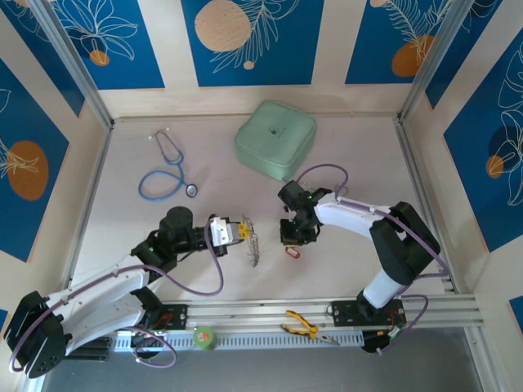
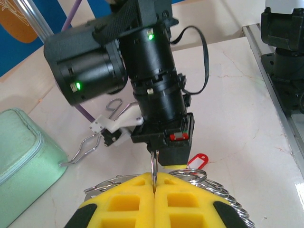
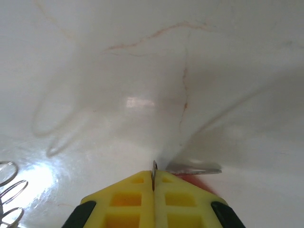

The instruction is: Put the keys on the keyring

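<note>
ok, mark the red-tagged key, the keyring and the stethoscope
red-tagged key (image 2: 199,158), left wrist view, middle of its plastic tag
keyring (image 1: 255,243), top external view, strung wire loop
stethoscope (image 1: 191,189), top external view, round chest piece

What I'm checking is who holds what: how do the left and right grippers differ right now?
The left gripper pinches the wire of the keyring; the right gripper pinches a thin metal piece, apparently part of the red-tagged key. The left gripper reaches roughly level over the table; the right gripper points steeply down at it. Both have yellow fingers, shut.
</note>
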